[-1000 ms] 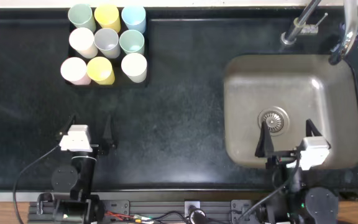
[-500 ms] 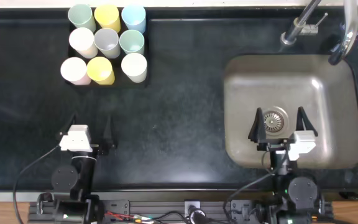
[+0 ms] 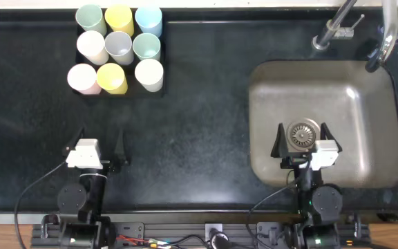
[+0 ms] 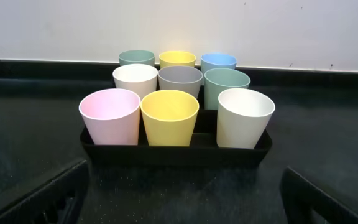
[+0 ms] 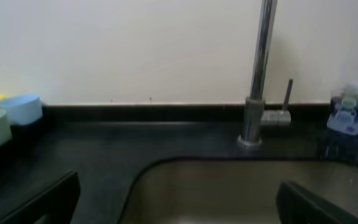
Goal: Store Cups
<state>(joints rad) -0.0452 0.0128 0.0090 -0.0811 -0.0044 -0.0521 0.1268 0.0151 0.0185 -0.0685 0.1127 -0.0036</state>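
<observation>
The cups [image 4: 180, 81] in their black tray [image 4: 176, 154] look light, stiff and smooth-walled; I'd pinch one over its rim. The left tool [image 3: 101, 142] and right tool [image 3: 301, 138] stand spread, empty.

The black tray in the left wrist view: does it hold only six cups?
No, the tray holds nine cups, standing in three rows of three.

Black countertop [image 3: 199, 104] w/ black tray [image 4: 176, 154] back left, sink [image 3: 354, 114] set in right.
</observation>
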